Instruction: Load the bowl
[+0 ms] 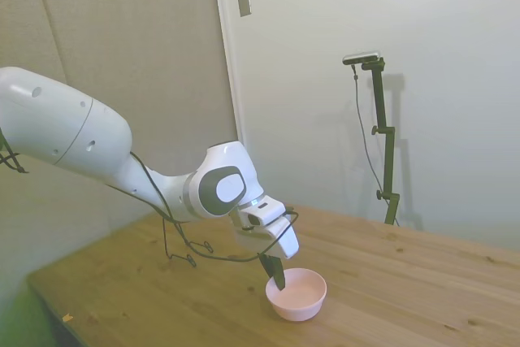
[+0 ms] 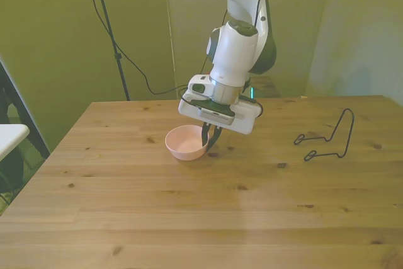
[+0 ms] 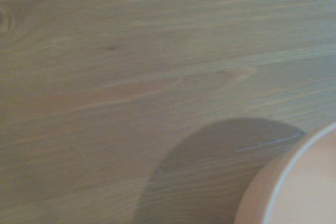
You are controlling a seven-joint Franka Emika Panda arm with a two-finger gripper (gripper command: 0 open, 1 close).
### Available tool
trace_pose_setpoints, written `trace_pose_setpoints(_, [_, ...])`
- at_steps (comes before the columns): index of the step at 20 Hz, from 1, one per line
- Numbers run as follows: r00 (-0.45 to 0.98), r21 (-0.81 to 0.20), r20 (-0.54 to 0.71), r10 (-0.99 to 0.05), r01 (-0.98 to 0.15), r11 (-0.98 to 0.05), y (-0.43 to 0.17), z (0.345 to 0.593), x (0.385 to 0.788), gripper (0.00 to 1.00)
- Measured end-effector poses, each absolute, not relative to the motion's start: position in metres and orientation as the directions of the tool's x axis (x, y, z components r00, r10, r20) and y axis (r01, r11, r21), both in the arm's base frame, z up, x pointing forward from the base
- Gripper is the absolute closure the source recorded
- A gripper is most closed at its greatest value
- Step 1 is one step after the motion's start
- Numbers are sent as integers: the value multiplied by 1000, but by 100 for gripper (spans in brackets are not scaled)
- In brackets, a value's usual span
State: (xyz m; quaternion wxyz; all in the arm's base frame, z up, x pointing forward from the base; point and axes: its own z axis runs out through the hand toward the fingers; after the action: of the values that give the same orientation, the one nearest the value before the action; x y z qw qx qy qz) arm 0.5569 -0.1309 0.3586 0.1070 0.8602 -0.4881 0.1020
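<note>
**Gripper at the bowl's rim**

On the wooden counter (image 2: 189, 218) the pink bowl (image 2: 186, 142) sits upright near the middle. The gripper (image 2: 211, 138) hangs at its rim on the front view's right, fingers seemingly pinched narrow around the wall, though blurred.

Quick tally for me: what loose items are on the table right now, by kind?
Pink bowl: 1
Black wire rack: 1
Total: 2
</note>
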Motion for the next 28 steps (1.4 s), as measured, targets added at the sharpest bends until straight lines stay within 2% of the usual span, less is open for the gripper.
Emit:
trace_pose_setpoints(4, [511, 15, 231, -828, -853, -522, -125, 377, 556, 100])
trace_pose_setpoints(10, [571, -119, 183, -800, -795, -595, -81, 448, 548, 100])
trace_pose_setpoints(13, [612, -178, 139, -779, -758, -627, -46, 469, 548, 100])
trace_pose_setpoints(17, [721, -262, 21, -693, -665, -700, 6, 485, 545, 100])
trace_pose_setpoints(19, [730, -265, 18, -683, -655, -707, 9, 485, 545, 100])
trace_pose_setpoints(21, [757, -309, -6, -653, -623, -719, 25, 485, 546, 100])
trace_pose_setpoints(25, [789, -406, -53, -612, -577, -709, 38, 488, 545, 100])
trace_pose_setpoints(28, [783, -470, -101, -614, -582, -664, 38, 491, 538, 100])
